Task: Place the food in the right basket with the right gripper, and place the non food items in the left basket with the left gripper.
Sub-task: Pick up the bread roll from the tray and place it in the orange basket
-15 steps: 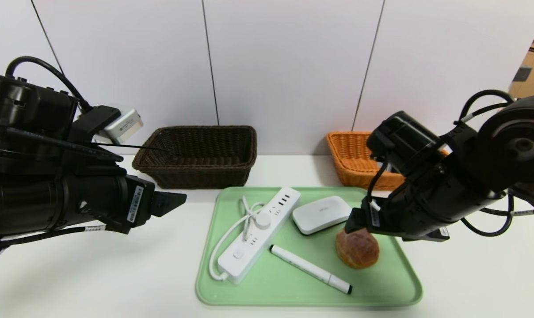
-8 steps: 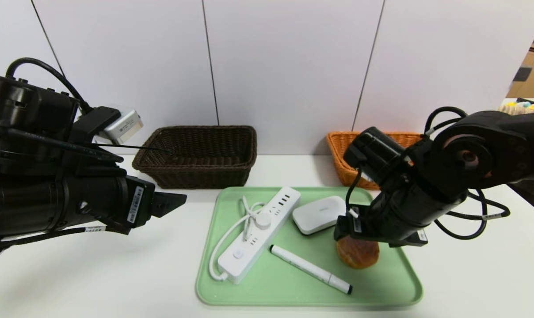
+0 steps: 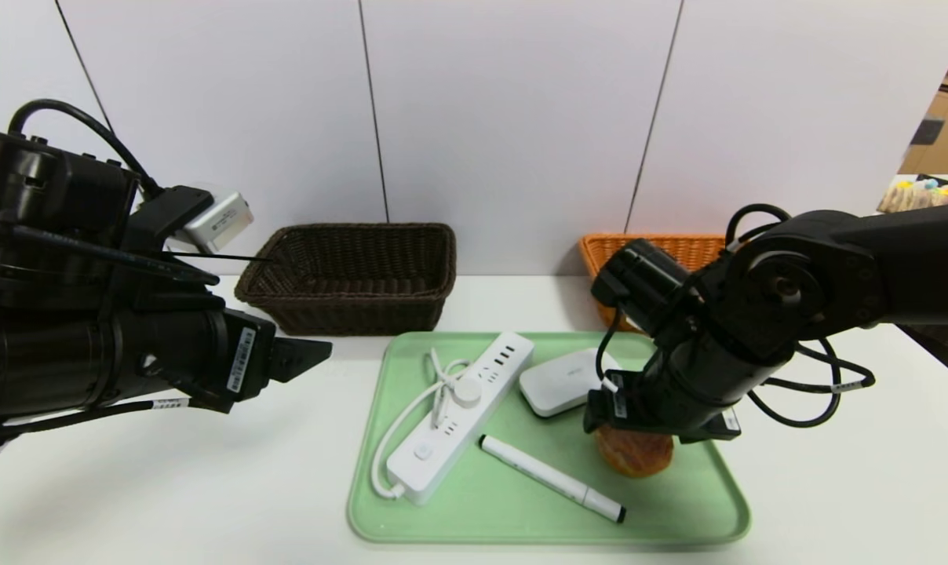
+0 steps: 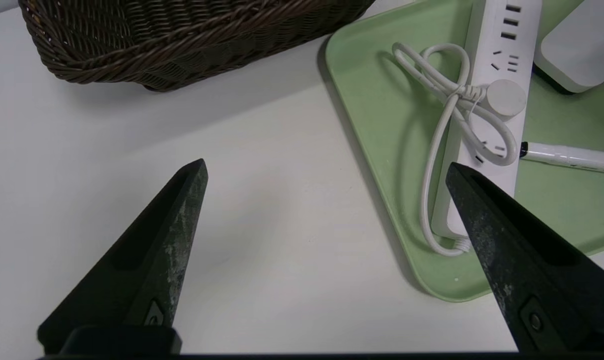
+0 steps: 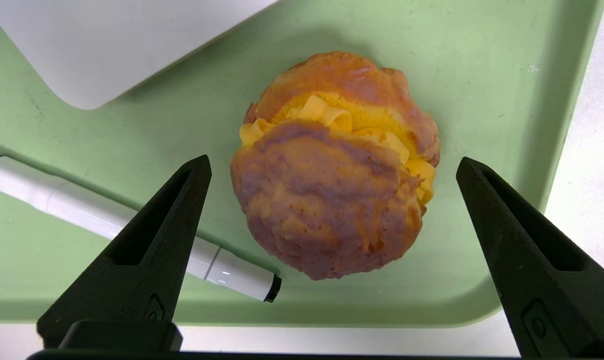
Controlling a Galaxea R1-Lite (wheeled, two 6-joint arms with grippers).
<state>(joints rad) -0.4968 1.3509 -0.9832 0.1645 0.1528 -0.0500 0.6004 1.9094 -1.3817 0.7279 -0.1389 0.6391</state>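
One bun lies on the tray, between the right end effector's wide-open fingers, not touching. One pen, power strip, white box, two baskets. Left end effector wide open, empty, over the table.

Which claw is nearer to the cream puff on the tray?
Right. The right claw hangs open just above the cream puff, one finger on each side. The left claw is open over the table, left of the green tray.
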